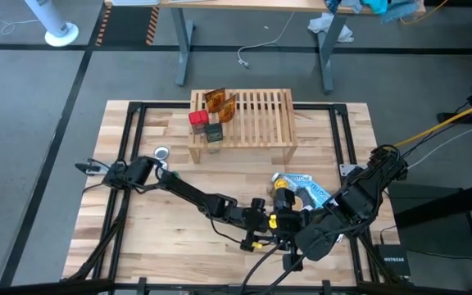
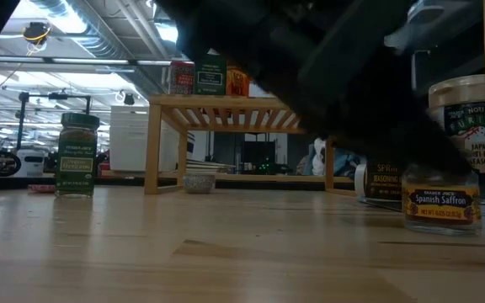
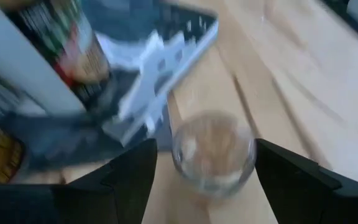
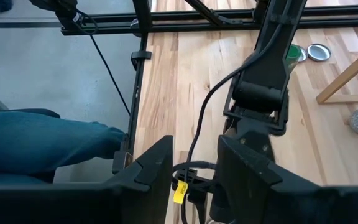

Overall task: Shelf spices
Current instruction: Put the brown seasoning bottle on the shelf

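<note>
- Here, high view: the shelf [image 1: 244,123] stands at the far middle of the counter [image 1: 138,238], bearing an orange packet [image 1: 220,104], a red-capped jar [image 1: 197,120] and a dark jar [image 1: 214,133] at its left end. The left pincer [image 1: 270,220] reaches across to the near right part of the counter, meeting the right pincer [image 1: 295,238] beside a blue-and-black pouch [image 1: 310,190]. A silver disc [image 1: 162,152] lies off the shelf's left leg.
- Low view: a green-capped jar [image 2: 77,155] stands alone at the left, well apart from both arms. At the right stand a saffron jar [image 2: 442,202], a tall furikake jar [image 2: 470,114] and a dark seasoning jar [image 2: 387,179]; a dark arm crosses above them.
- Left wrist view: the left pincer [image 3: 207,177] stands wide, its fingers [image 3: 132,177] flanking a small clear jar [image 3: 213,152] seen from above, upright between them. Whether the fingers touch the glass cannot be told. The jar's axis is vertical, so closing in place should seat the grip; the shelf lies well beyond, toward the far edge.
- Right wrist view: the right pincer [image 4: 194,168] holds a narrow gap with nothing visibly between its fingers, and looks along the left arm [image 4: 266,81]. A person's blue-clad leg [image 4: 36,143] shows beside the counter.
- Judgement: the left arm is the nearer to this jar.
</note>
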